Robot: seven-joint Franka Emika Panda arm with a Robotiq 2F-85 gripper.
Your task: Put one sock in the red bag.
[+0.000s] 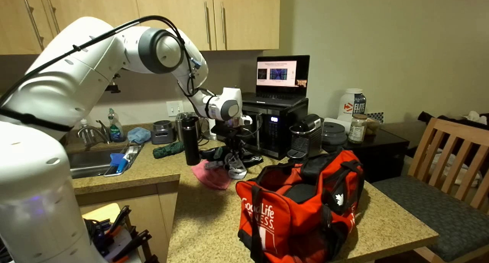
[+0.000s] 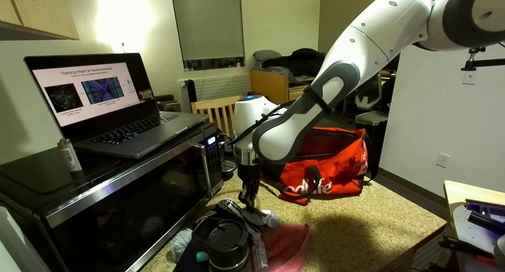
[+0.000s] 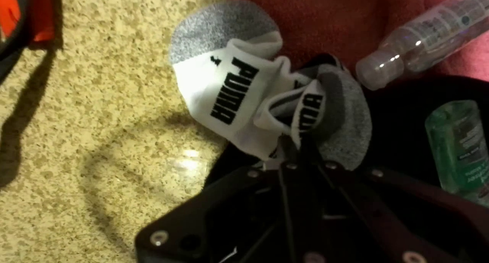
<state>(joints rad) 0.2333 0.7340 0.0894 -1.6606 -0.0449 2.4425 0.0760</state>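
A white and grey sock (image 3: pixel 214 76) with black print lies crumpled in the wrist view, with a second grey-and-white part folded beside it; I cannot tell if that is the same sock. The sock also shows in both exterior views (image 1: pixel 237 169) (image 2: pixel 270 218). My gripper (image 3: pixel 299 145) points down with its fingertips close together on the white printed edge of the folded part, low over the counter. The gripper also shows in an exterior view (image 2: pixel 249 203). The red bag (image 1: pixel 267 205) stands on the counter with its top open; its corner shows in the wrist view (image 3: pixel 42 18).
A pink cloth (image 3: pixel 324 30), a clear bottle (image 3: pixel 431 37), a green bottle (image 3: pixel 458 148) and dark fabric lie around the sock. A black tumbler (image 1: pixel 190 144) stands close by. The microwave (image 1: pixel 271 129) with a laptop (image 1: pixel 282 78) on top stands behind the gripper, beside a coffee machine (image 1: pixel 305 137).
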